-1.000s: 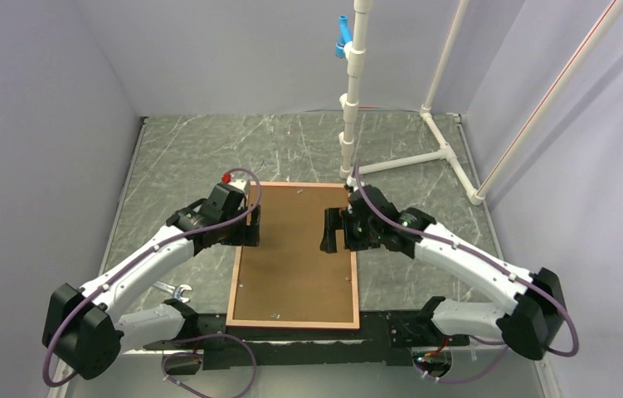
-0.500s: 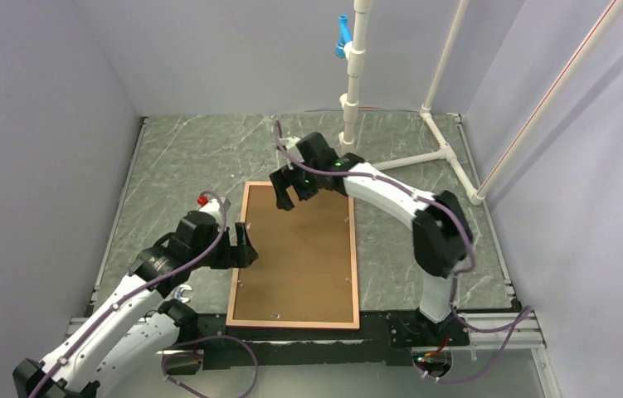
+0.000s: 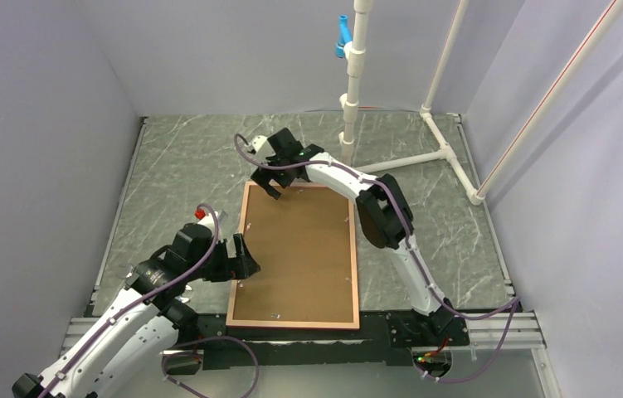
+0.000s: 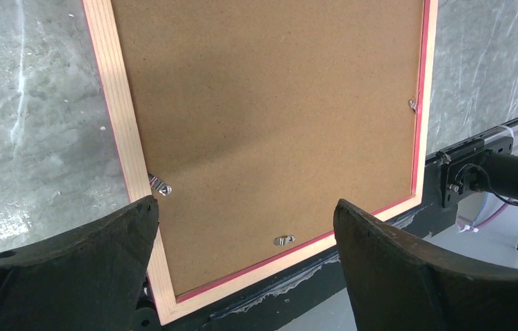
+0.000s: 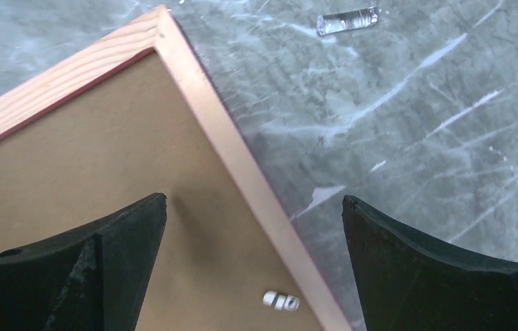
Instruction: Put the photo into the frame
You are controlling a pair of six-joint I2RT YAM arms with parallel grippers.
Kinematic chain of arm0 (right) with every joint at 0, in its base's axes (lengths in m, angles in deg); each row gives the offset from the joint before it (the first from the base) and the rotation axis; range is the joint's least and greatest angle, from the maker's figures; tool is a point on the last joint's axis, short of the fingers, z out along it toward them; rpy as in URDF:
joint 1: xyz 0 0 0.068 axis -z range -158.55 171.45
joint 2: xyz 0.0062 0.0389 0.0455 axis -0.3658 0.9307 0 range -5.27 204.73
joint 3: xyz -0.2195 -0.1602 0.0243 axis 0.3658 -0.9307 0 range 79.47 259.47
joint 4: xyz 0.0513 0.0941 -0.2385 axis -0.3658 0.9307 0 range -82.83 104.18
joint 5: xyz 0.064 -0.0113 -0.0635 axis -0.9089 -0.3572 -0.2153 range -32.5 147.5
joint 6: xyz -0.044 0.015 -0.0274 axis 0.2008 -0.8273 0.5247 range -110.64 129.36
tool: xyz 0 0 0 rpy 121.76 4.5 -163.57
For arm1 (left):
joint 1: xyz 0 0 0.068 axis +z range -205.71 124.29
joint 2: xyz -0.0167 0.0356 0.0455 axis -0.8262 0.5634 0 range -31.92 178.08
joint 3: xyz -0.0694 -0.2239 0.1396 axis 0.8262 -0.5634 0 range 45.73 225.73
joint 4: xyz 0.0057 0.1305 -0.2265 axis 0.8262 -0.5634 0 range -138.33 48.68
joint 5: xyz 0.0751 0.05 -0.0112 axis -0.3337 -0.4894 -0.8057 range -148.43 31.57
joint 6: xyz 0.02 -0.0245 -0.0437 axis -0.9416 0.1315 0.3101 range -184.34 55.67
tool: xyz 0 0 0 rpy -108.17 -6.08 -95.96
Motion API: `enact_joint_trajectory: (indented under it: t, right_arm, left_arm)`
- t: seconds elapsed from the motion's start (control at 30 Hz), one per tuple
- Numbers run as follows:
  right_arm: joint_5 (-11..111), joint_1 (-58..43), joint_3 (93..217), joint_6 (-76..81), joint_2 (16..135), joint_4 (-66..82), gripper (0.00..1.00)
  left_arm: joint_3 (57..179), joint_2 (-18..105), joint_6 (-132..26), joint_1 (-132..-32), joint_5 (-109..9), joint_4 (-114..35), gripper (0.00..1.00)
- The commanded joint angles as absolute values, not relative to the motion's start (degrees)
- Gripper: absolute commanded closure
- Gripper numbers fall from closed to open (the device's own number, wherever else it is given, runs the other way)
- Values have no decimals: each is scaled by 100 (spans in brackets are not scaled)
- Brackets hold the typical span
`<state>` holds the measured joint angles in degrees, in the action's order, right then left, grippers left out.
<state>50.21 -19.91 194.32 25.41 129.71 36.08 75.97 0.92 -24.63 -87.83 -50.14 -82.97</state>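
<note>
The frame point(image 3: 354, 249) lies face down in the middle of the table, its salmon border around a brown backing board point(image 3: 299, 249). The photo is hidden from every view. My left gripper point(image 3: 241, 255) hangs open over the frame's left edge, toward the near end. In the left wrist view the left gripper point(image 4: 245, 203) is spread wide above the board point(image 4: 276, 103) and wooden border point(image 4: 121, 103), holding nothing. My right gripper point(image 3: 268, 184) is open above the far left corner. In the right wrist view the right gripper point(image 5: 254, 198) straddles the frame edge point(image 5: 221, 117).
Small metal turn tabs point(image 4: 284, 240) sit along the board's rim. A white clip point(image 5: 281, 301) lies on the board. A small clear piece point(image 5: 347, 21) lies on the marble beyond the corner. A white PVC pipe stand point(image 3: 349, 99) rises at the back. A black rail point(image 3: 374, 332) runs along the near edge.
The right arm swung from the frame's right side across to its far left corner. The left arm drew back toward the near end of the left edge, its jaws widening.
</note>
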Motion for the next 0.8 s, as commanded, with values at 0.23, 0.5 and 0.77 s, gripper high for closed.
enact_joint_trajectory:
  t: [0.23, 0.5, 0.77]
  right_arm:
    - [3838, -1449, 20959, 2578, 14043, 4304, 31]
    - [3122, -1200, 20702, 2593, 14106, 4649, 40]
    - [3413, -1250, 20429, 2538, 14003, 4891, 95]
  left_arm:
    - [7680, 46, -2337, -8802, -4892, -8304, 1]
    - [7677, 63, -2363, -8800, -4879, -8302, 1]
    - [7684, 37, -2355, -8804, -4894, -8315, 1]
